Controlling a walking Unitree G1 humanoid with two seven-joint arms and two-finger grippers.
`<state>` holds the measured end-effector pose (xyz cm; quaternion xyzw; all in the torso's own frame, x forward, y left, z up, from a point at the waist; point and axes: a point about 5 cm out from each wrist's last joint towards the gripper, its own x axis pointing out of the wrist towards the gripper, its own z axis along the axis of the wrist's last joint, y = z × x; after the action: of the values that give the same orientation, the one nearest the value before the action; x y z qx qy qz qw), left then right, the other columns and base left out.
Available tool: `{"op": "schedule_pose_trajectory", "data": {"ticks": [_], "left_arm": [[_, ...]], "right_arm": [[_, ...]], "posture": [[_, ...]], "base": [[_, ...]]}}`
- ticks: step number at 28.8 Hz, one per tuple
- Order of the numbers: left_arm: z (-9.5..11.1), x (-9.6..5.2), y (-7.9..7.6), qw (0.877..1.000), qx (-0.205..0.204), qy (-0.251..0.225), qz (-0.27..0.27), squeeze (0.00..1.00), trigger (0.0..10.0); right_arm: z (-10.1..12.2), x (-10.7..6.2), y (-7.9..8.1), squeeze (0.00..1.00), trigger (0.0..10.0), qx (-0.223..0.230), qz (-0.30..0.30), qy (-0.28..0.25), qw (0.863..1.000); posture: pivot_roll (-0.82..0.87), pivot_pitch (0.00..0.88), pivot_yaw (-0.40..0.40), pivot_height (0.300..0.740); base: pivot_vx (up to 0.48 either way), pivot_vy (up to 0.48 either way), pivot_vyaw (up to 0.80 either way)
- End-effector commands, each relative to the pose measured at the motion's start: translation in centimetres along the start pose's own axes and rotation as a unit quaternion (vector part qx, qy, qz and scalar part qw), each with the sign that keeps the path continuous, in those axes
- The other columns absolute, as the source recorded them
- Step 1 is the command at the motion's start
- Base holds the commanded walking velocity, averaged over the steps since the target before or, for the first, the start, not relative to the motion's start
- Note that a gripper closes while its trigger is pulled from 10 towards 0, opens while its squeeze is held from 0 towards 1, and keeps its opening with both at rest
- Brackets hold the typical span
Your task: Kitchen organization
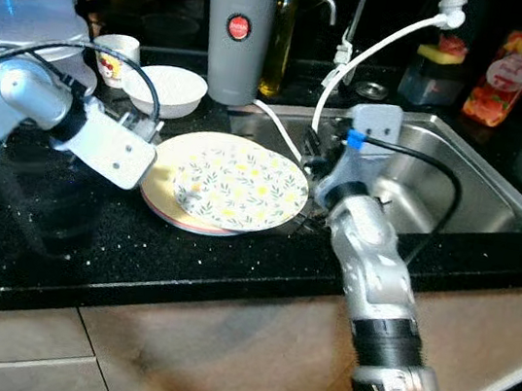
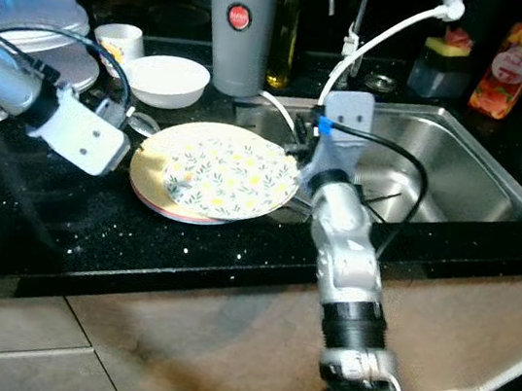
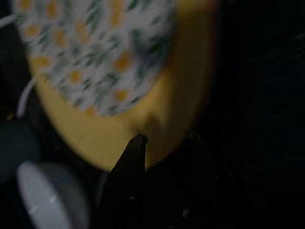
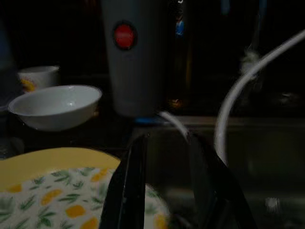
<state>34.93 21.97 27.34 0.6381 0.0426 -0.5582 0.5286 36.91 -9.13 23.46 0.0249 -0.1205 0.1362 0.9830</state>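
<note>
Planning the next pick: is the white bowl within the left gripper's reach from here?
Probably yes. The left gripper sits at the near edge of the plates, and the bowl stands just behind it on the counter, nothing between them.

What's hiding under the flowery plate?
Under the flowery plate sits a yellow plate, and a pinkish rim peeks out below that. They rest on the black counter. Whether anything else lies beneath is covered. Both grippers reach toward the stack's edges.
</note>
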Motion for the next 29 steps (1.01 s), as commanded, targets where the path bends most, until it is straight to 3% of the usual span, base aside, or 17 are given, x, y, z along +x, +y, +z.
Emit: {"op": "schedule_pose_trajectory", "data": {"ticks": [1, 4, 10, 15, 21, 22, 23, 24, 29], "left_arm": [[0.4, 0.1, 0.1, 1.000, 0.003, -0.009, -0.006, 0.00, 10.0], [1.3, 1.7, 0.2, 0.999, 0.002, -0.042, -0.007, 0.00, 10.0], [1.7, 2.4, 0.4, 0.998, 0.008, -0.056, -0.005, 0.00, 10.0], [2.8, 3.4, 1.4, 0.997, 0.016, -0.078, 0.001, 0.00, 10.0], [3.3, 4.6, 0.8, 0.996, 0.020, -0.088, -0.011, 0.00, 10.0], [3.5, 5.0, 0.7, 0.996, 0.024, -0.088, -0.008, 0.00, 8.7], [3.5, 5.0, 0.7, 0.996, 0.024, -0.088, -0.008, 0.00, 8.7], [3.5, 5.4, 0.4, 0.996, 0.030, -0.085, -0.007, 0.00, 0.0], [3.2, 5.3, 0.0, 0.996, 0.037, -0.075, -0.010, 0.00, 0.0]], "right_arm": [[-0.2, 0.2, 0.2, 0.00, 10.0, 0.000, 0.001, 0.006, 1.000], [-0.1, 1.0, 0.4, 0.00, 10.0, 0.000, -0.013, 0.012, 1.000], [-0.4, 1.2, 0.0, 0.00, 10.0, -0.009, -0.033, 0.021, 0.999], [-1.5, 1.2, -1.6, 0.00, 10.0, -0.020, -0.096, 0.049, 0.994], [-1.8, 1.4, -1.3, 0.00, 10.0, -0.016, -0.093, 0.054, 0.994], [-1.8, 1.5, -1.2, 0.00, 10.0, -0.014, -0.091, 0.054, 0.994], [-1.8, 1.5, -1.2, 0.00, 10.0, -0.014, -0.091, 0.054, 0.994], [-1.8, 1.6, -1.2, 0.00, 10.0, -0.012, -0.092, 0.054, 0.994], [-1.8, 1.6, -1.4, 0.00, 10.0, -0.009, -0.097, 0.053, 0.994]], "posture": [[0.10, 0.000, -0.031, 0.740], [0.10, 0.000, -0.031, 0.740], [0.09, 0.000, -0.032, 0.740], [0.08, 0.000, -0.028, 0.740], [0.08, 0.000, -0.025, 0.740], [0.08, 0.000, -0.025, 0.740], [0.08, 0.000, -0.025, 0.740], [0.08, 0.000, -0.024, 0.740], [0.08, 0.000, -0.024, 0.740]], "base": [[0.000, 0.000, 0.00], [0.000, 0.000, 0.00], [0.000, 0.000, 0.00], [0.000, 0.000, 0.00], [0.000, 0.000, 0.00], [0.000, 0.000, 0.00], [0.000, 0.000, 0.00], [0.000, 0.000, 0.00], [0.000, 0.000, 0.00]]}}
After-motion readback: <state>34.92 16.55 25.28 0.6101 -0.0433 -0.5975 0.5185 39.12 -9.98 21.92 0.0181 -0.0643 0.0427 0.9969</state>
